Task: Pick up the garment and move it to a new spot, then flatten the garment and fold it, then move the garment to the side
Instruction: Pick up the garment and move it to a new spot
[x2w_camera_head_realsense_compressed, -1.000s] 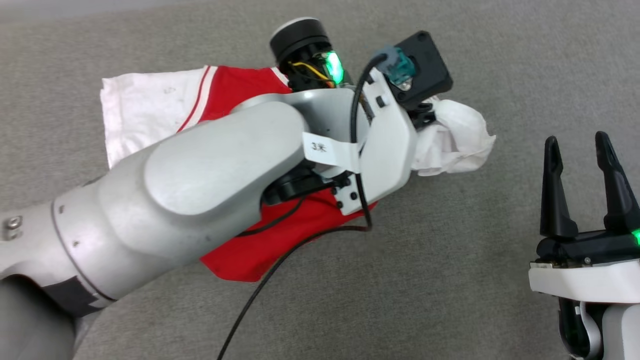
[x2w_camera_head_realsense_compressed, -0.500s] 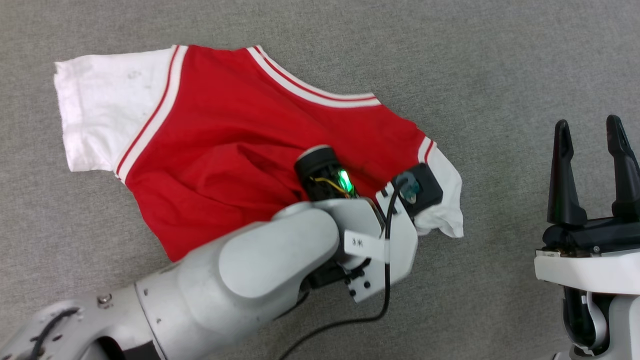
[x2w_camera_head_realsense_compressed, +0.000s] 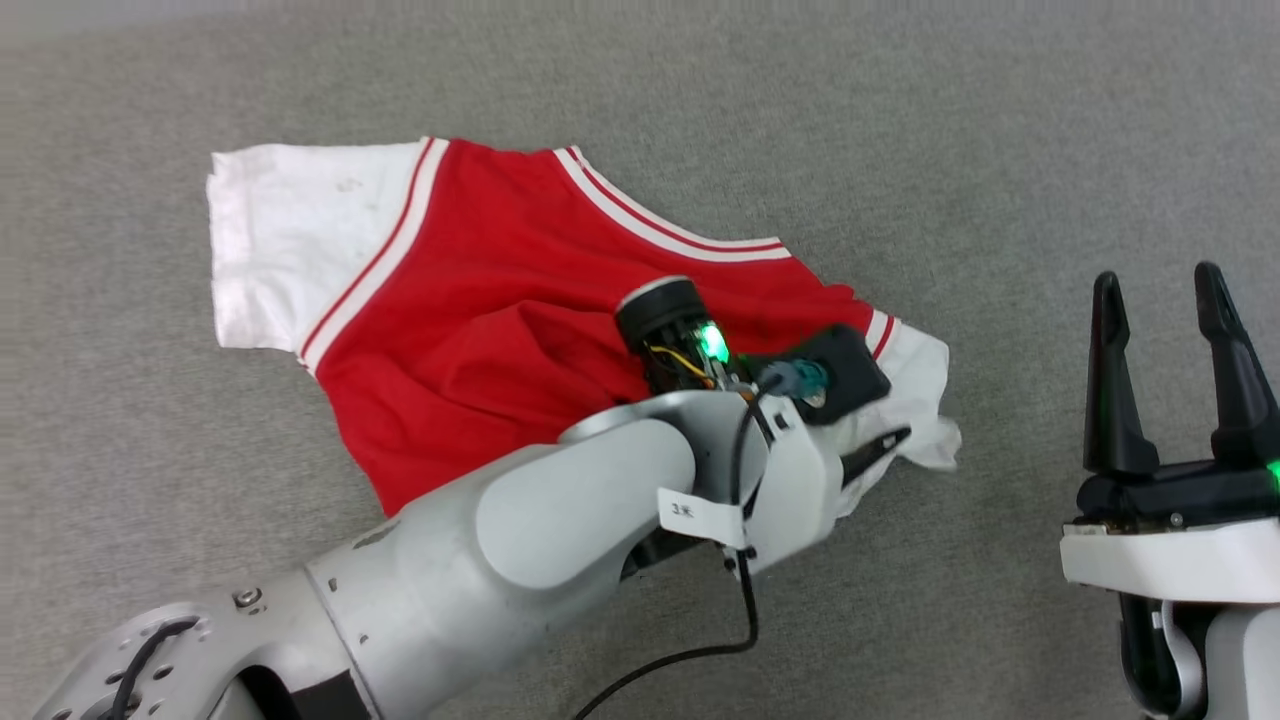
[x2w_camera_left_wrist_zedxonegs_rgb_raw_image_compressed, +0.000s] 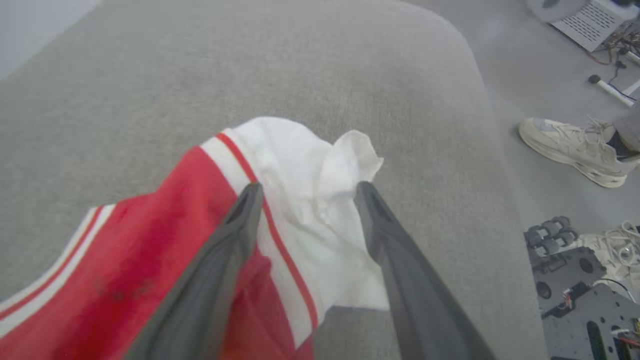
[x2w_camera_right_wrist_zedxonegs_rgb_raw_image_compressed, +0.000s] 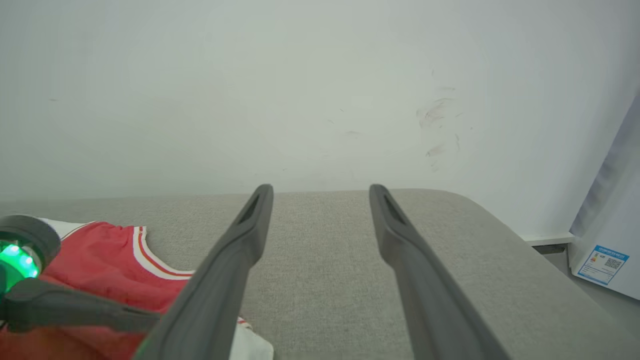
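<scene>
The garment, a red shirt with white sleeves and striped trim, lies spread but wrinkled on the grey cushion, lettering hidden. My left gripper hovers at its right white sleeve, mostly hidden behind my wrist. In the left wrist view the left gripper is open, its fingers straddling the crumpled white sleeve without pinching it. My right gripper stands open and empty over bare cushion to the right. The right wrist view has the right gripper apart from the garment.
The cushion's rounded edge drops to the floor on the right. A person's shoe and a wheeled base are on that floor. A pale wall rises behind the cushion.
My left arm came down and laid the shirt out on the cushion. Its jaws have opened off the right sleeve. The head camera shifted; the right gripper stayed open.
</scene>
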